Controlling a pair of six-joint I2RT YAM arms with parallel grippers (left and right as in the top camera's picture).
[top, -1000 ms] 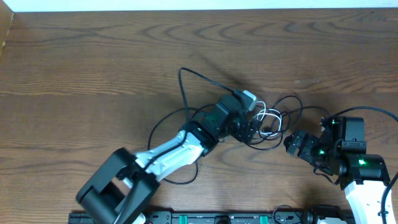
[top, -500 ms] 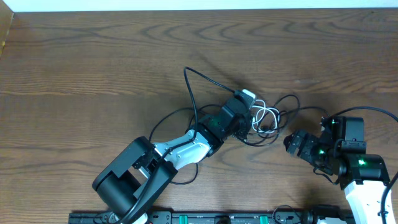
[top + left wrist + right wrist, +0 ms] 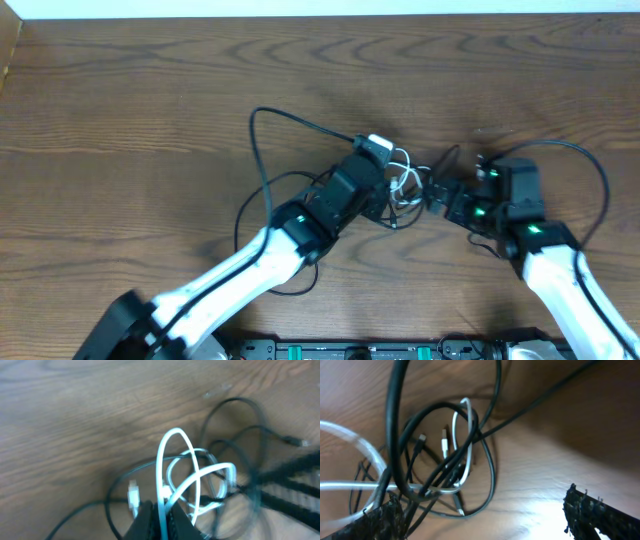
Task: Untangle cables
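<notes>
Since a second ago, my right gripper (image 3: 440,193) had swung in beside the tangled cables (image 3: 412,182) at the middle of the table (image 3: 150,100), jaws wide. I saw my left gripper (image 3: 159,516) pinched tight on the white cable (image 3: 172,442).

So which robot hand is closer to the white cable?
Left. The left gripper is shut on the white cable; the right gripper is open, close beside it.

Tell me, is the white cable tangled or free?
Tangled. The white cable loops in and out of the black cables, and the left hand is shut on it.
</notes>
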